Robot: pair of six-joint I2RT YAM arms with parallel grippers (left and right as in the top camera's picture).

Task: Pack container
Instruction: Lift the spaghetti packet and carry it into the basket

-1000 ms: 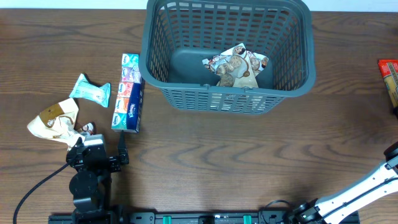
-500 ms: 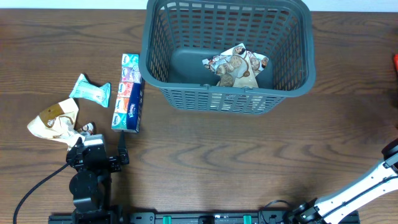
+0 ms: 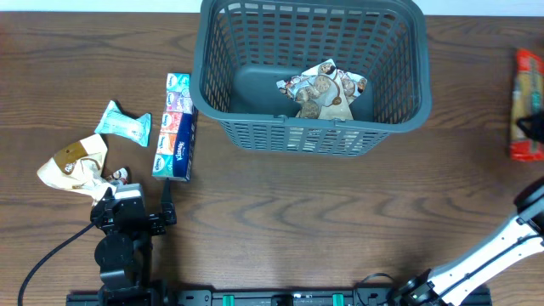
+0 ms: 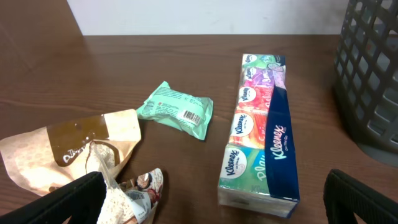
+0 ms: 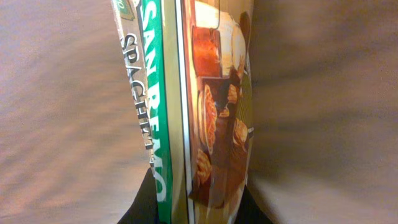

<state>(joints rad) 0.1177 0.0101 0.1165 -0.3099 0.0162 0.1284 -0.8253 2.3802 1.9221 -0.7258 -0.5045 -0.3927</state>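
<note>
The right gripper (image 5: pixel 193 202) is found clamped on a spaghetti packet (image 5: pixel 205 93), which is pinched between the dark fingers (image 5: pixel 146 199). The container (image 3: pixel 310 129) is located well to that gripper's left, with one patterned packet (image 3: pixel 323 89) lying inside. The left gripper (image 3: pixel 136 200) is observed with jaws spread wide (nothing between them); a tissue multipack (image 4: pixel 261 137) is noted just ahead of it, the container further ahead and to its right
</note>
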